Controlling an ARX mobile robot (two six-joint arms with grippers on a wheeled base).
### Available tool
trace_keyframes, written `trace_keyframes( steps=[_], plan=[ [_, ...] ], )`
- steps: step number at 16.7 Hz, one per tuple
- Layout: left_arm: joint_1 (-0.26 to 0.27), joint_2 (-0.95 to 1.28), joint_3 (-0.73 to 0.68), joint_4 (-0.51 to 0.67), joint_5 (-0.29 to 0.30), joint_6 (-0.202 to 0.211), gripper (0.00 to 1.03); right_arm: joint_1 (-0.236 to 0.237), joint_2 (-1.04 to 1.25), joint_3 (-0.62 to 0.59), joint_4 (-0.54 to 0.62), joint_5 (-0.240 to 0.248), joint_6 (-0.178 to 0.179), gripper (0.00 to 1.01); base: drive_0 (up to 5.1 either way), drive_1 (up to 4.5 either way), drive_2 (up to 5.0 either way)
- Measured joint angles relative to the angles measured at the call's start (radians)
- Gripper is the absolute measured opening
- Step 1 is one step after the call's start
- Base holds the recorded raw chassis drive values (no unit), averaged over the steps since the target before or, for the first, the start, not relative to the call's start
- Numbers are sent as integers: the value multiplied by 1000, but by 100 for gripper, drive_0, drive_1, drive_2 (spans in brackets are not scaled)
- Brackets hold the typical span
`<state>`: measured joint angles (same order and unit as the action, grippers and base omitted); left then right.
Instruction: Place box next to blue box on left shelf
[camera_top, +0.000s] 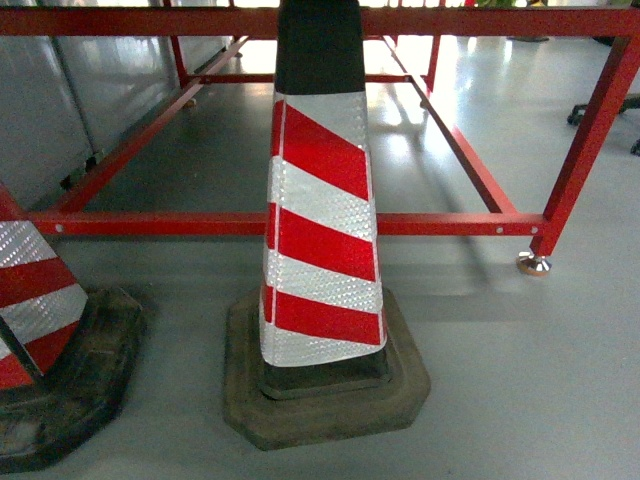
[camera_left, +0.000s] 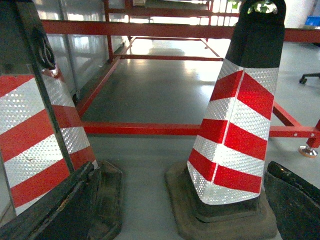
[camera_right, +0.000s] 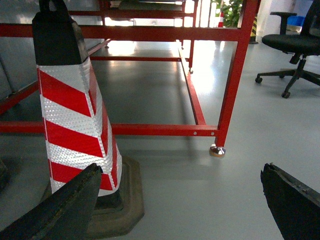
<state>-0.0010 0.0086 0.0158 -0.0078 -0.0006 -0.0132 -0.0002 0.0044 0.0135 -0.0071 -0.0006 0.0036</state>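
Observation:
The box, the blue box and the left shelf are out of view in all three views. My left gripper (camera_left: 181, 168) is open and empty, its dark fingers (camera_left: 55, 210) spread wide, low over the grey floor between two traffic cones. In the right wrist view my right gripper (camera_right: 181, 170) is also open with nothing between its fingers (camera_right: 292, 200); it hangs low over bare floor to the right of a cone. Neither gripper shows in the head view.
A red-and-white striped traffic cone (camera_top: 320, 230) on a dark rubber base stands directly ahead, and a second cone (camera_top: 35, 320) at the left. Behind them runs a red steel tube frame (camera_top: 300, 222) with a footed leg (camera_top: 534, 262). An office chair (camera_right: 295, 47) stands far right.

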Motion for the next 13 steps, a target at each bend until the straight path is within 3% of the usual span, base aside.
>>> trace_keyframes(
  steps=[13],
  plan=[
    [0,0,0,3,0,6,98,0,0,0,1,0,-1,98,0,0,0]
  ],
)
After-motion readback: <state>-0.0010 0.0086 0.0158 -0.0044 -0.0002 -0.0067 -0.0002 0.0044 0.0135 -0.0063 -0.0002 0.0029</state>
